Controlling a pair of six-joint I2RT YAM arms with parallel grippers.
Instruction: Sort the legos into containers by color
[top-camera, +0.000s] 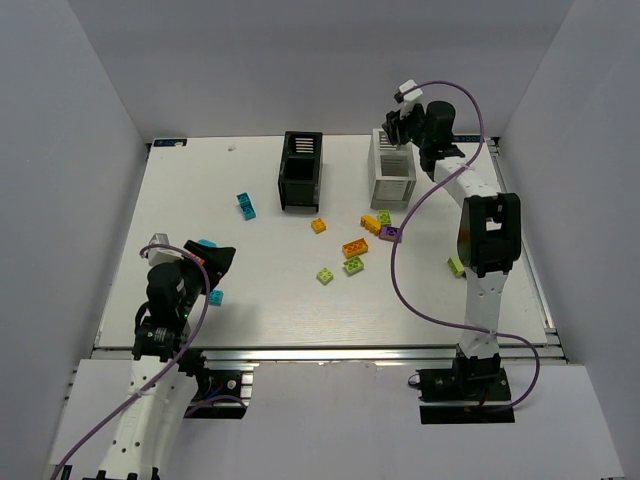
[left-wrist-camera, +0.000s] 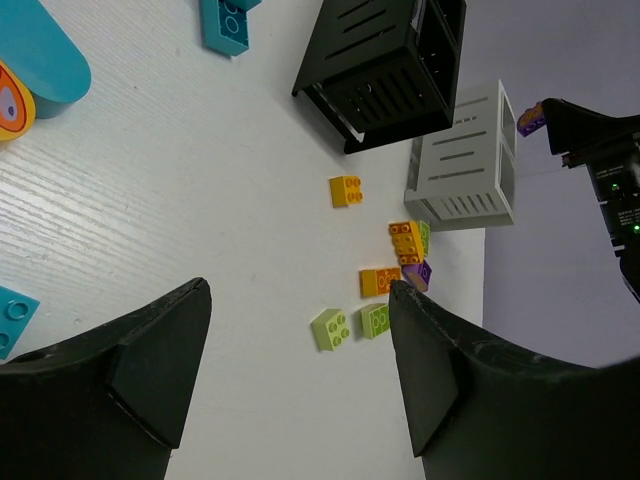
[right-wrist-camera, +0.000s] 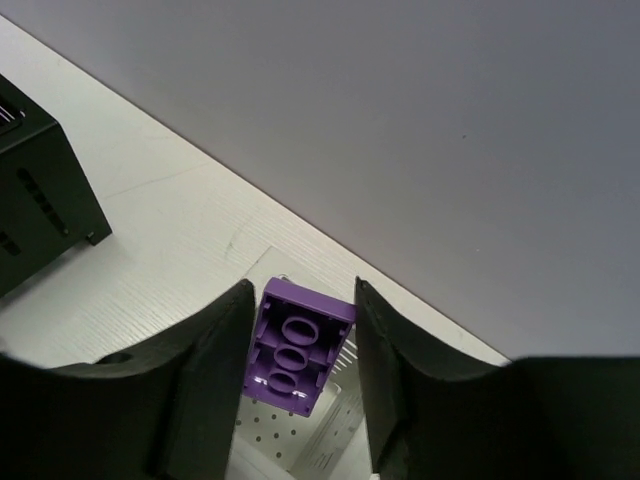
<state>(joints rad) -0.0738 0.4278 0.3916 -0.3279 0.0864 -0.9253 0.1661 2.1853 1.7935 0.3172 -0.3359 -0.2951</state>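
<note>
Right end effector (right-wrist-camera: 302, 300) grips purple lego (right-wrist-camera: 298, 352) above white container (top-camera: 392, 185).

We see the left gripper (left-wrist-camera: 298, 305) with jaws wide apart over the table (left-wrist-camera: 180, 180). Orange, lime and purple legos (left-wrist-camera: 380, 282) cluster just beside the white box (left-wrist-camera: 465, 165), the black box (left-wrist-camera: 385, 70) to its left. The right gripper (left-wrist-camera: 550, 115) pinches a purple brick (left-wrist-camera: 531, 121).
</note>
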